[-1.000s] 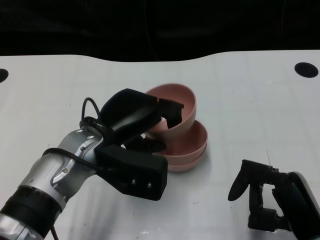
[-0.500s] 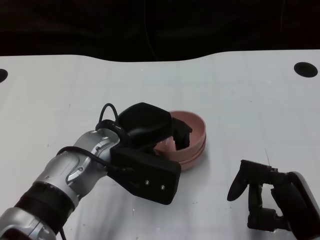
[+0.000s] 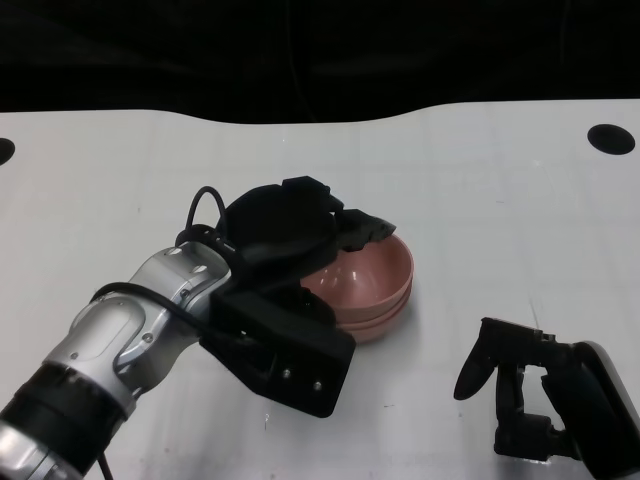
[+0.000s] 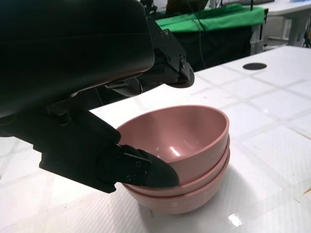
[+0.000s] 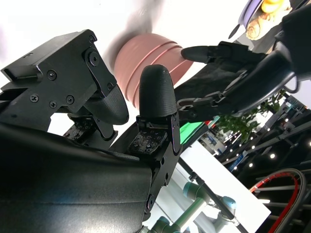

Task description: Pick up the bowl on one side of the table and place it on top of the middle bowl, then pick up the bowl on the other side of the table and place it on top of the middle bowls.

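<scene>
Three pink bowls (image 3: pixel 372 283) sit nested in one stack near the middle of the white table (image 3: pixel 500 220); the left wrist view shows their three rims (image 4: pixel 194 145). My left hand (image 3: pixel 290 235) hovers over the near-left side of the stack with its fingers (image 4: pixel 170 53) spread above the top bowl's rim, a gap between them. Its thumb (image 4: pixel 141 167) lies low beside the stack's outer wall. My right hand (image 3: pixel 520 385) rests at the table's near right, holding nothing, fingers apart. From the right wrist view the bowl stack (image 5: pixel 146 53) and the left hand (image 5: pixel 233 68) also show.
A black round hole (image 3: pixel 612 138) marks the table's far right, another hole (image 3: pixel 4 150) its far left edge. The table's far edge borders a dark background. Bare white surface lies between the stack and my right hand.
The tilted bowl held by my left hand came down level onto the stack. The left hand's fingers then spread and let go of the rim. The right hand stayed still.
</scene>
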`<state>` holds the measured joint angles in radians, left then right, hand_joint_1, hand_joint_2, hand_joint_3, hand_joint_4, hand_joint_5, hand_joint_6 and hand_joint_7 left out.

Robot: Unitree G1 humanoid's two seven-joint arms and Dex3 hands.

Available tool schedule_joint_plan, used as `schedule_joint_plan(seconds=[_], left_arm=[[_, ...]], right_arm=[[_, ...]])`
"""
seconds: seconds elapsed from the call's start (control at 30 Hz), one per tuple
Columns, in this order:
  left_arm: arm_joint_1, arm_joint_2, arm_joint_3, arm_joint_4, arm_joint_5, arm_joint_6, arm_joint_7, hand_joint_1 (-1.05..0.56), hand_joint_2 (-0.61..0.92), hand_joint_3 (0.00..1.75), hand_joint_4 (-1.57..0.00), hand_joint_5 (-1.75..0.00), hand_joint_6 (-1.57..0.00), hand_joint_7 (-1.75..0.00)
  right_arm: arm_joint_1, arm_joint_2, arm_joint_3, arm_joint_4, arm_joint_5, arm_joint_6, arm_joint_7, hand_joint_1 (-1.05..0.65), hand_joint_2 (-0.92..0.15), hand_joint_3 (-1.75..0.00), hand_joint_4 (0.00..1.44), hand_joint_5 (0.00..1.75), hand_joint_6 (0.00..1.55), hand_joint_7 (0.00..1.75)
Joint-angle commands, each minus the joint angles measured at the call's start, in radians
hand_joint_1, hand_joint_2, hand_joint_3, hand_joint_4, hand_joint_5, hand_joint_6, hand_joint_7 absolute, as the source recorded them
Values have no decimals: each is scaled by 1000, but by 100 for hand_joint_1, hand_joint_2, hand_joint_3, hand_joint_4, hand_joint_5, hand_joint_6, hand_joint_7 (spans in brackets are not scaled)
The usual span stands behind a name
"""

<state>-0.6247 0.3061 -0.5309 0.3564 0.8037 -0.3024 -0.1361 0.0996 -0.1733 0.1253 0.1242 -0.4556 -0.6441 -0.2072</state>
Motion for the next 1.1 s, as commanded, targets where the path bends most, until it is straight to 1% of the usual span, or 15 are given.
schedule_joint_plan(seconds=[0.03, 0.1, 0.23, 0.47, 0.5, 0.57, 0.6, 0.63, 0.7, 0.73, 0.83, 0.9, 0.97, 1.0, 1.1], left_arm=[[54, 34, 43, -49, -40, -15, 20, -71, 92, 25, -1, -49, -28, -2], [66, 35, 52, -57, -47, -22, 28, -70, 92, 23, -1, -51, -29, -2], [179, 65, 137, -114, -154, -92, 65, -61, 92, 22, -7, -56, -33, -4], [313, 59, 238, -66, -258, -289, 237, -54, 92, 18, -16, -62, -42, -7], [334, 55, 252, -62, -278, -311, 250, -51, 92, 20, -10, -86, -45, -11], [379, 44, 281, -64, -321, -354, 272, -50, 92, 22, -4, -111, -48, -18], [401, 37, 293, -71, -343, -365, 275, -48, 92, 21, -6, -126, -44, -42], [415, 31, 302, -75, -358, -372, 276, -47, 92, 21, -8, -138, -33, -77], [456, 17, 319, -89, -401, -393, 272, -47, 92, 20, -9, -145, -27, -97], [479, 9, 327, -97, -426, -407, 270, -44, 92, 23, -16, -158, -23, -126], [573, -14, 345, -136, -482, -447, 265, -39, 92, 23, -25, -172, -21, -160], [618, -27, 353, -169, -507, -438, 250, -37, 92, 22, -27, -174, -19, -166], [649, -43, 357, -198, -552, -418, 224, -33, 90, 22, -27, -174, -20, -163], [664, -50, 357, -212, -588, -407, 204, -30, 87, 25, -31, -171, -26, -156], [697, -60, 357, -245, -681, -369, 139, -23, 60, 74, -46, -161, -47, -137]], right_arm=[[2, -8, -6, -3, 1, 2, -7, -6, -15, -167, 95, 175, 83, 151], [2, -8, -6, -3, 1, 3, -6, -6, -15, -168, 95, 175, 84, 152], [1, -7, -4, 4, 9, 0, -1, -6, -14, -168, 95, 175, 83, 152], [4, -9, -6, 10, 21, -4, 6, -4, -14, -169, 94, 175, 83, 150], [5, -10, -6, 11, 22, -7, 6, -4, -14, -169, 94, 175, 83, 149], [6, -12, -6, 13, 21, -11, 6, -4, -14, -168, 94, 175, 83, 149], [7, -12, -6, 13, 20, -12, 6, -4, -14, -168, 94, 175, 83, 148], [8, -12, -6, 12, 20, -13, 6, -4, -14, -168, 94, 175, 83, 148], [9, -14, -7, 11, 20, -13, 7, -4, -14, -168, 94, 175, 84, 148], [11, -15, -8, 10, 20, -13, 7, -4, -14, -168, 94, 175, 84, 148], [15, -20, -11, 13, 28, -20, 14, -4, -14, -168, 94, 175, 84, 147], [20, -23, -13, 9, 28, -20, 15, -4, -15, -167, 93, 175, 84, 147], [24, -26, -14, 5, 31, -20, 17, -4, -15, -167, 93, 175, 84, 147], [26, -27, -15, 3, 34, -21, 19, -3, -15, -167, 93, 175, 84, 147], [30, -27, -15, -3, 36, -16, 23, -3, -16, -167, 93, 175, 84, 146]])
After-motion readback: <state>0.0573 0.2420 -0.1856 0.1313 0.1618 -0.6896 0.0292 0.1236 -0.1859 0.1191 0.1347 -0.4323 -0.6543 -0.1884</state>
